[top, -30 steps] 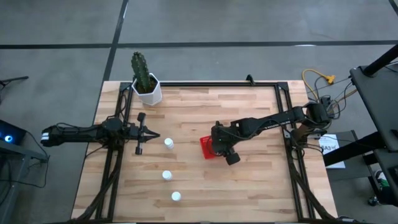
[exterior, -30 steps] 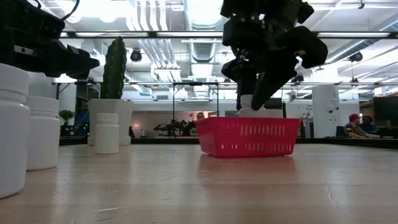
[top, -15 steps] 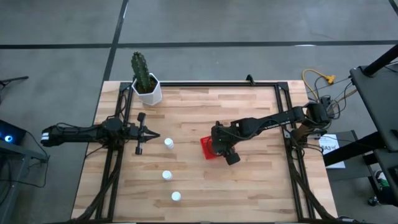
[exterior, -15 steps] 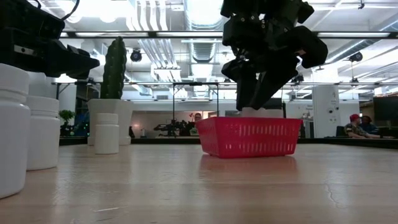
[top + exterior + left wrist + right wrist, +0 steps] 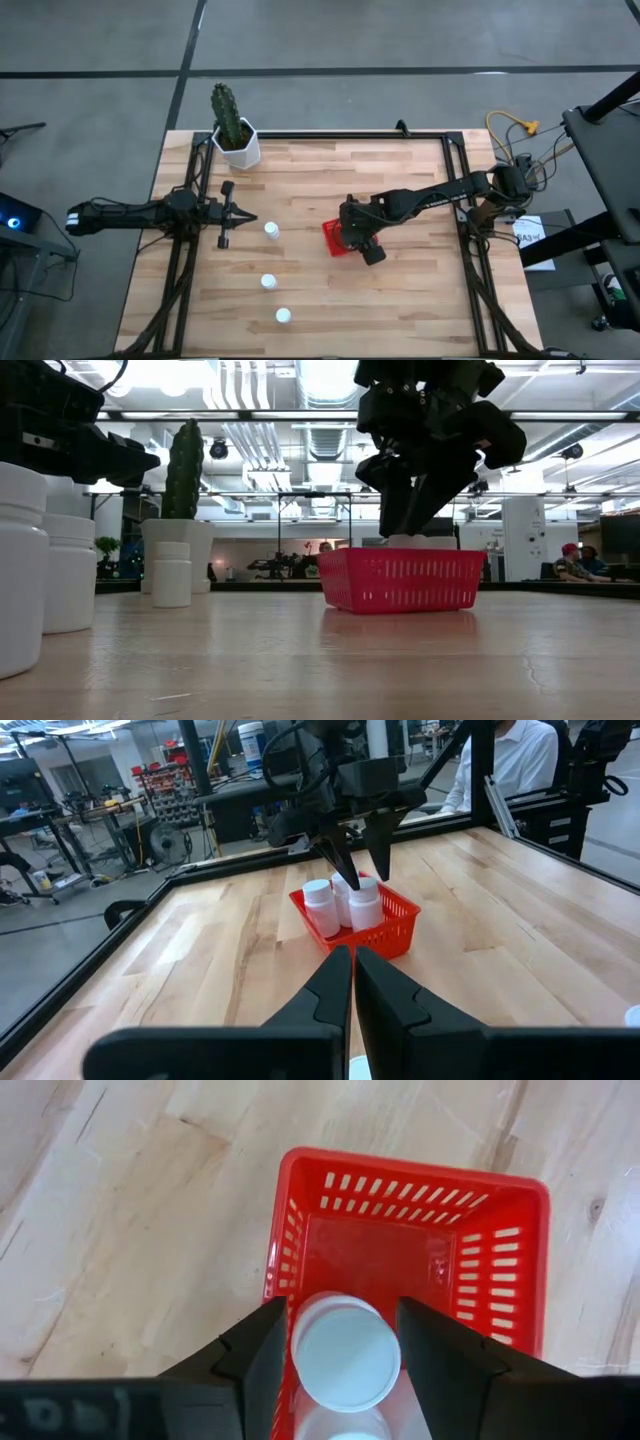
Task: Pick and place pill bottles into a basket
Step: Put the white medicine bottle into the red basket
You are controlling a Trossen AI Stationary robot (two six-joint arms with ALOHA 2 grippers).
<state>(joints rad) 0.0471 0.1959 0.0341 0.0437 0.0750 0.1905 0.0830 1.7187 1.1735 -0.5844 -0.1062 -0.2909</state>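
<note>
The right arm's dark two-finger pincer (image 5: pixel 343 1355) hangs straight down over the small bright red rectangular plastic basket with meshed sides (image 5: pixel 410 1245), its two fingers (image 5: pixel 262 1350) set on either side of the round cap of a small white cylindrical pill bottle (image 5: pixel 344 1357) standing inside the basket; whether they actually press that bottle cannot be told. In the left wrist view two more white bottles (image 5: pixel 321 907) stand in the basket beside the one under the pincer. Well away from this pincer, toward the left arm's side of the pale wooden table (image 5: pixel 400 300), three further white pill bottles stand in a loose row (one (image 5: pixel 271 231) just in front of the left pincer, then (image 5: pixel 268 282) and (image 5: pixel 283 317)). The left arm's pincer (image 5: pixel 246 218) is held raised near the table's edge with its fingers closed together. A white faceted pot holding a green cactus (image 5: pixel 236 140) sits at the far corner.
</note>
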